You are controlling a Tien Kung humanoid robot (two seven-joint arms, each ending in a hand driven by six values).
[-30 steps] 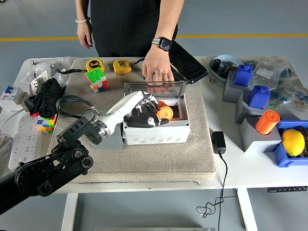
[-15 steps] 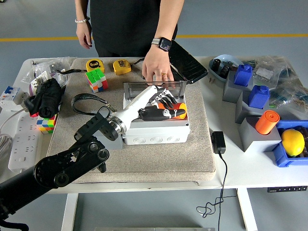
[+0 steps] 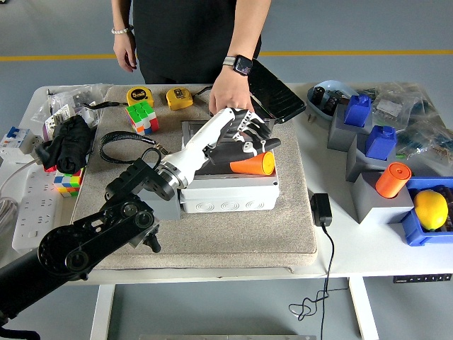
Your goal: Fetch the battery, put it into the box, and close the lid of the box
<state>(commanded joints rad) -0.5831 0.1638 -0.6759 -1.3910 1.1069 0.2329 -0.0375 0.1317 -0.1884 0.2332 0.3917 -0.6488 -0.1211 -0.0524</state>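
Left hand is above orange battery in open box

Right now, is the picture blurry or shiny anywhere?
Head view: mostly sharp and evenly lit, with only soft shadows under the grey box; the left hand above the orange battery looks crisp; a faint sheen shows on the black tablet.

Bright, even overhead light is filling the scene, and the white bench is showing soft, short shadows. Glare is sitting on the clear lid. Everything is staying sharp, with only slight bending at the edges.
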